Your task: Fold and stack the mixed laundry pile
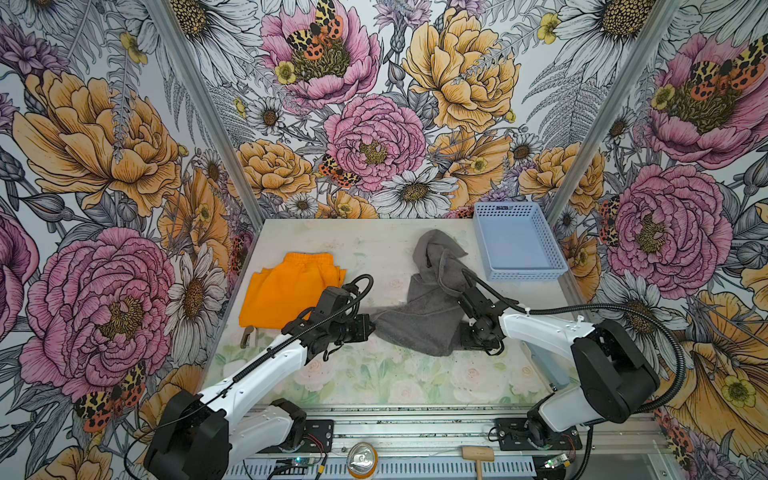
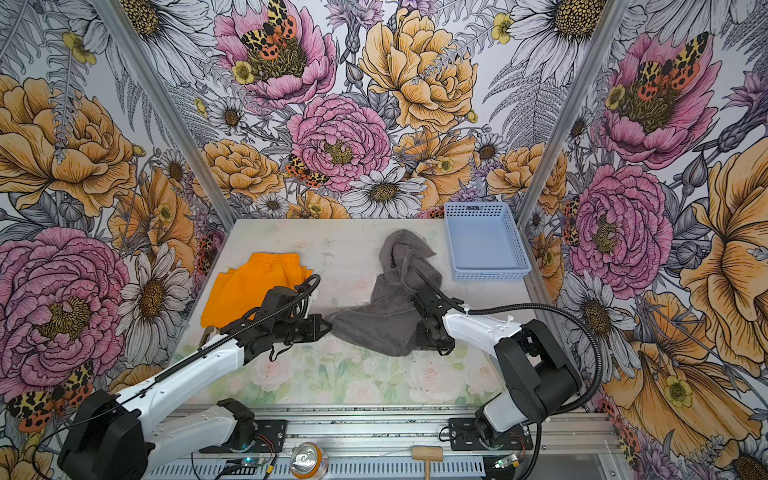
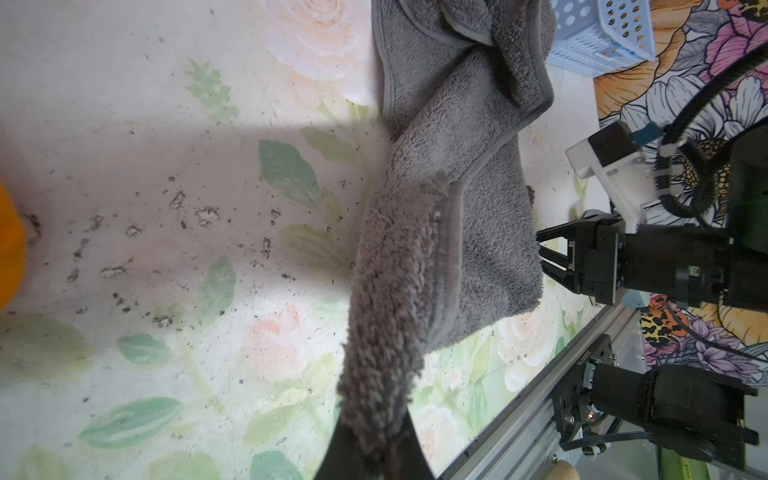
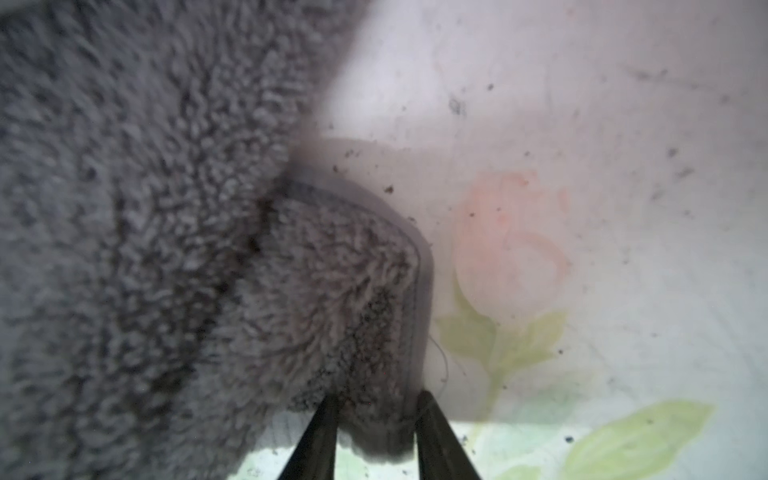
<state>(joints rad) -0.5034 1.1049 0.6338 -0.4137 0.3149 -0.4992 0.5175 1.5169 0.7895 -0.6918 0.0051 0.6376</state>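
**Item 1: dark grey terry towel** [image 1: 419,316]. It is found right of centre on the worktop [image 1: 374,374], crumpled and unfolded. Its long axis is run from the near side away toward the pale blue basket [image 1: 525,275], and its far end is bunched near that basket. The near edge is drawn out crosswise between the two arms.

**Item 2: orange shorts** [image 1: 286,291]. They are laid flat at the far left of the worktop, well apart from the towel and untouched.

**Item 3: left gripper** [image 3: 378,453]. It is clenched on the towel's near left corner, and the cloth is pulled to a point there.

**Item 4: right gripper** [image 4: 376,405]. It is set at the near right hemmed corner. One jaw is placed on either side of the hem and the gap is filled by cloth. Whether the corner is firmly pinched cannot be told.

**Note.** Each corner is nearest its own arm. The coming move is judged to be an outward spread of the near edge, with the towel's bulk trailing on the far side.
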